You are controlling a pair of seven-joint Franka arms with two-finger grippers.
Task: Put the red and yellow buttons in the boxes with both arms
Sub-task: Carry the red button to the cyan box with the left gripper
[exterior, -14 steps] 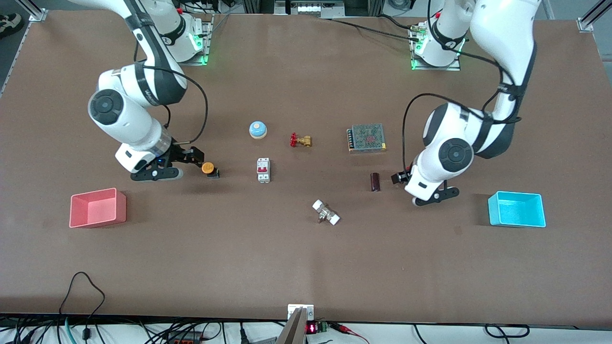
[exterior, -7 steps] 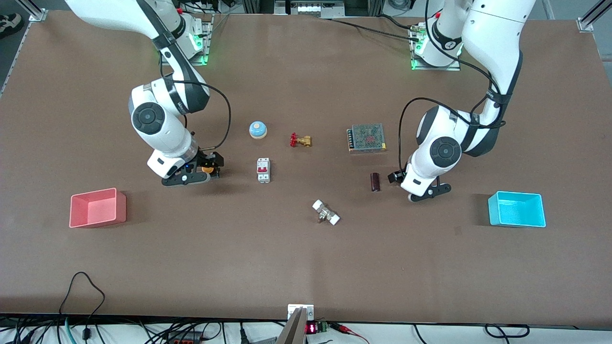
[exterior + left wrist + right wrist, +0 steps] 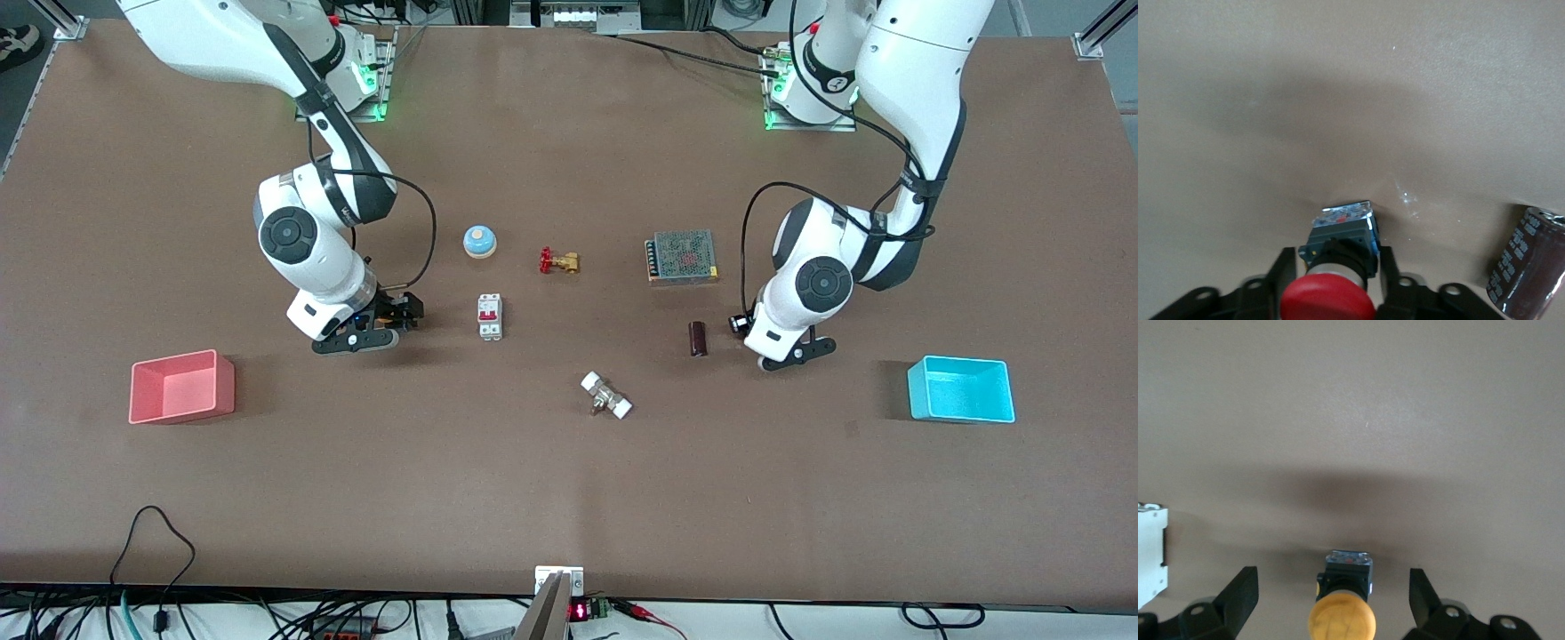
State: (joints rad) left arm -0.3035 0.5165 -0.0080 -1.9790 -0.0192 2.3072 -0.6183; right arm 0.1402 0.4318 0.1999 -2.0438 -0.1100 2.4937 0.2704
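In the left wrist view the red button (image 3: pixel 1331 300) lies on the table on its dark bluish base. My left gripper (image 3: pixel 1336 259) is closing around that base, low over the table. In the front view this gripper (image 3: pixel 738 323) sits beside a dark cylinder (image 3: pixel 698 338), and the hand hides the button. My right gripper (image 3: pixel 1331 579) is open, with its fingers wide on either side of the yellow button (image 3: pixel 1341 620), which lies on the table. In the front view this gripper (image 3: pixel 400 311) covers the button. The pink bin (image 3: pixel 182 385) and the cyan bin (image 3: pixel 962 388) stand empty at the table's two ends.
A white breaker (image 3: pixel 490 316) lies beside the right gripper and shows in the right wrist view (image 3: pixel 1150 553). The dark cylinder (image 3: pixel 1528 260) is close to the left gripper. A blue bell (image 3: pixel 479 240), a brass valve (image 3: pixel 559 260), a meshed power supply (image 3: pixel 683 256) and a white-ended fitting (image 3: pixel 606 396) lie mid-table.
The right arm has swung toward the table's middle, and its open fingers now straddle the yellow button. The left gripper has shifted slightly toward the dark cylinder.
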